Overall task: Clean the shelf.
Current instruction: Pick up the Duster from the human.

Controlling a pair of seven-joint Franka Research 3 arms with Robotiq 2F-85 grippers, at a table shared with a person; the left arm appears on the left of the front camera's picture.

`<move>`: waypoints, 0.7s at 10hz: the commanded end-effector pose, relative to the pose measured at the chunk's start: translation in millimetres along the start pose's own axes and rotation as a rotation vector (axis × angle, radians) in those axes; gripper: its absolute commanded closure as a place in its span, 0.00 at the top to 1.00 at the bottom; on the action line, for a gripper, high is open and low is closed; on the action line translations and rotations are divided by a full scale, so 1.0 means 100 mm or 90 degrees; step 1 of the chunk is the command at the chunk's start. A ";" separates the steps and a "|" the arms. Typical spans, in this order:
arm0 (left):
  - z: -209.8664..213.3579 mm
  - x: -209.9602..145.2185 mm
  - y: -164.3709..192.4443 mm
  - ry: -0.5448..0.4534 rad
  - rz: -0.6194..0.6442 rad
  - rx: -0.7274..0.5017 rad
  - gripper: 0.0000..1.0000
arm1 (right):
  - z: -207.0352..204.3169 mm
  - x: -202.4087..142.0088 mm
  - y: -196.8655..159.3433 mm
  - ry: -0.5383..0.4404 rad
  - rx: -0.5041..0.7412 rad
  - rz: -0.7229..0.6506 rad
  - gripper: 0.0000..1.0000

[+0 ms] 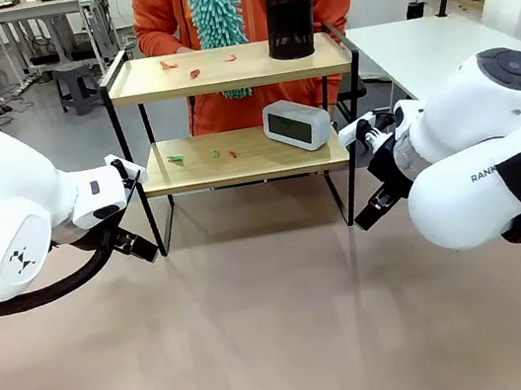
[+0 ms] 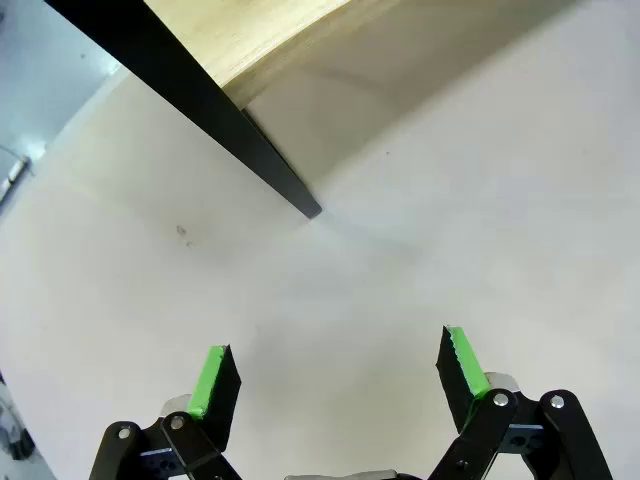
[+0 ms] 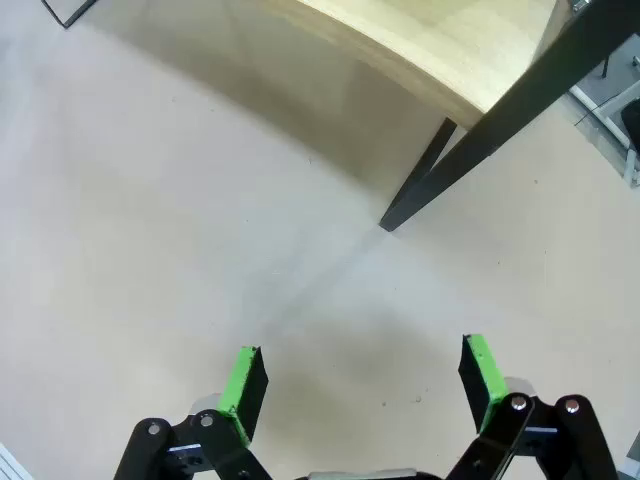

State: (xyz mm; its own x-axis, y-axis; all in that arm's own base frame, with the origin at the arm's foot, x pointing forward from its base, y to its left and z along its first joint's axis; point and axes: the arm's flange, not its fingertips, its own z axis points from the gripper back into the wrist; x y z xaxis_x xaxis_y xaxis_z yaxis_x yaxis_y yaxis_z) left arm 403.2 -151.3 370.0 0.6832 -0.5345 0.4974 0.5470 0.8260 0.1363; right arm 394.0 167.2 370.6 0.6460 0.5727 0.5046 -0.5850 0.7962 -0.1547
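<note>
The shelf (image 1: 225,68) stands mid-table, two light wooden boards in a thin black frame. Red scraps (image 1: 194,72) lie on its top board beside a black mesh cup (image 1: 290,21). Green and red scraps (image 1: 175,157) and a white digital clock (image 1: 297,124) sit on the lower board. My left gripper (image 1: 144,246) hangs low by the shelf's left legs, open and holding nothing (image 2: 338,375); a black leg (image 2: 250,130) rises ahead of it. My right gripper (image 1: 369,214) hovers by the right legs, also open with nothing between its pads (image 3: 362,385), facing a leg (image 3: 440,175).
A person in an orange top stands behind the shelf holding a fluffy teal duster (image 1: 214,7) over the top board. The beige tabletop (image 1: 283,331) stretches bare in front of the shelf. A white table (image 1: 426,47) adjoins at the right.
</note>
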 end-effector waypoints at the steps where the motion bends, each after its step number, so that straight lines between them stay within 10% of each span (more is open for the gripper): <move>1: 0.00 0.00 0.00 0.000 0.000 0.000 1.00 | 0.00 0.00 0.00 0.000 0.000 0.000 1.00; 7: 0.00 0.00 0.00 0.000 0.000 0.000 1.00 | 0.00 0.00 0.00 0.000 0.000 0.000 1.00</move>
State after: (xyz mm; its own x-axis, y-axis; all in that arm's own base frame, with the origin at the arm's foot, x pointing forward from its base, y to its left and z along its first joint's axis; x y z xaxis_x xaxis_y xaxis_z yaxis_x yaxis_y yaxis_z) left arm 403.2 -151.3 370.0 0.6833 -0.5344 0.4975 0.5469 0.8261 0.1362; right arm 394.0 167.3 370.6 0.6456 0.5735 0.5043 -0.5854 0.7957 -0.1554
